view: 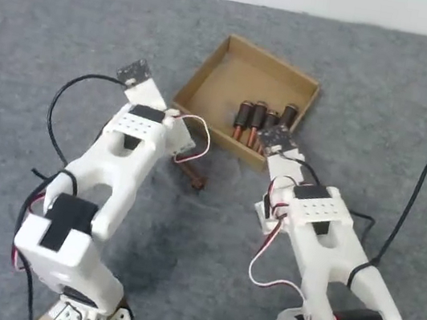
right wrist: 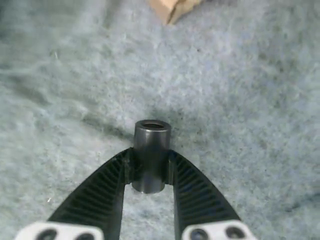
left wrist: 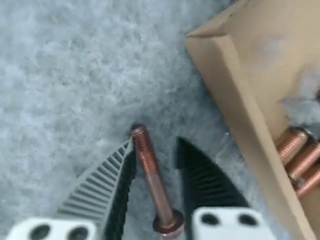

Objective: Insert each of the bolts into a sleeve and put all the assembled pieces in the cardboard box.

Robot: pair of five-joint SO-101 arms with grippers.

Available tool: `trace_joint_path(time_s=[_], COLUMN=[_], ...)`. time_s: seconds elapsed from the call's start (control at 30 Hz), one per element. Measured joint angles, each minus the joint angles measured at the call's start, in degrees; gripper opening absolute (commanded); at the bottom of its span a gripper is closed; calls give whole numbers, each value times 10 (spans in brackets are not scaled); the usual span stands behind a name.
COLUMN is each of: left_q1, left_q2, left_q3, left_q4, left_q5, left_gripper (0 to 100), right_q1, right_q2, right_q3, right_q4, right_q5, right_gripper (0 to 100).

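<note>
In the high view your left arm [view: 129,155] ends at the frame's middle, and the bolt [view: 192,175] lies on the grey surface [view: 54,37] right there, just below the cardboard box [view: 204,67]. Your right arm [view: 318,217] ends at the box's lower wall, with four finished pieces [view: 259,120] lying inside. In the left wrist view your left tool [left wrist: 155,145] is open astride the bolt. One ribbed finger [left wrist: 112,185] is against the shank and the other stands apart. The bolt's long axis runs along the fingers, tip out at their ends and head back near the base. In the right wrist view your right tool [right wrist: 150,160] is clamped on the dark sleeve [right wrist: 151,150], whose open bore faces outward past the fingertips. That bore is what the bolt tip must meet, so I'd expect you to close the left tool first.
</note>
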Motion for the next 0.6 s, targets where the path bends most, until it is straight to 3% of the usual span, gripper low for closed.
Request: trace_joint_path(time_s=[0.23, 0.43, 0.6], left_q1=[-2, -7, -5], left_q2=[33, 67, 91], left_q3=[-8, -50, -91], left_q4=[0, 27, 61], left_q5=[11, 11, 11], left_gripper=[192, 2, 9], right_q1=[-1, -1, -1], right_q2=[0, 0, 0], right_q3=[0, 0, 0], right_q4=[0, 0, 0], right_q5=[0, 1, 1], right_gripper=[7, 7, 7])
